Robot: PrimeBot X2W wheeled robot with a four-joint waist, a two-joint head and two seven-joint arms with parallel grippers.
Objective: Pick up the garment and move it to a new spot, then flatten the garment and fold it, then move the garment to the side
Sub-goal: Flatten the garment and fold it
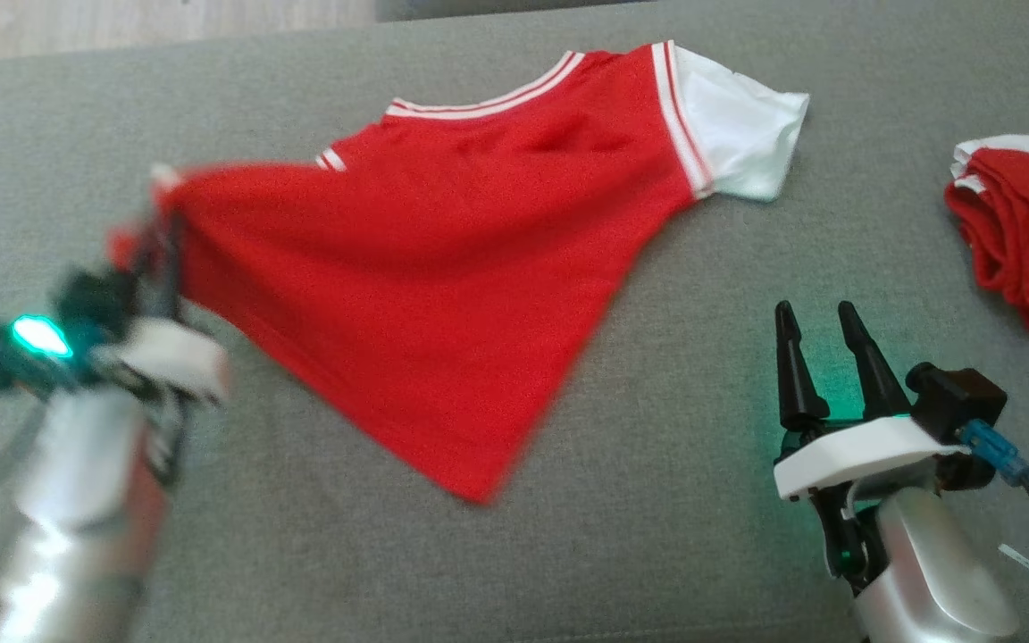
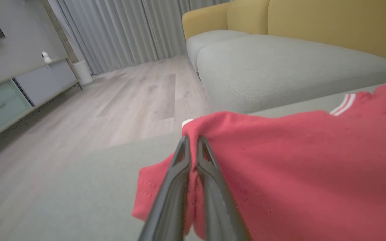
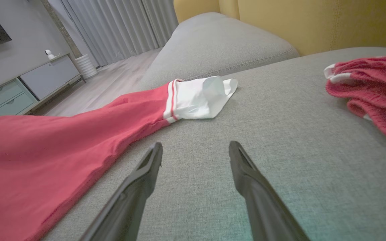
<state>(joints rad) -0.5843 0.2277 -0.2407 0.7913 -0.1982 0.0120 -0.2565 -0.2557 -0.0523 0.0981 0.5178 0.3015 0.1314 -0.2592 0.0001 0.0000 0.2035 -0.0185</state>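
Observation:
The garment (image 1: 443,259) is a red shirt with white sleeves and white-striped trim, spread on the grey sofa cushion (image 1: 657,500). My left gripper (image 1: 162,237) is shut on the garment's left edge, and the cloth is pulled taut and lifted there. In the left wrist view the two fingers (image 2: 209,174) pinch a fold of the red garment (image 2: 297,174). My right gripper (image 1: 823,330) stands open over bare cushion, to the right of the garment's hem, nothing between its fingers. From the right wrist the garment (image 3: 45,147) lies to the left, its white sleeve (image 3: 199,97) ahead.
A second red garment (image 1: 1024,232), folded in a pile, lies at the cushion's right edge; it is the red pile (image 3: 374,90) at the right in the right wrist view. Beyond the sofa are a wooden floor (image 2: 112,100), curtains and a low cabinet (image 2: 28,87).

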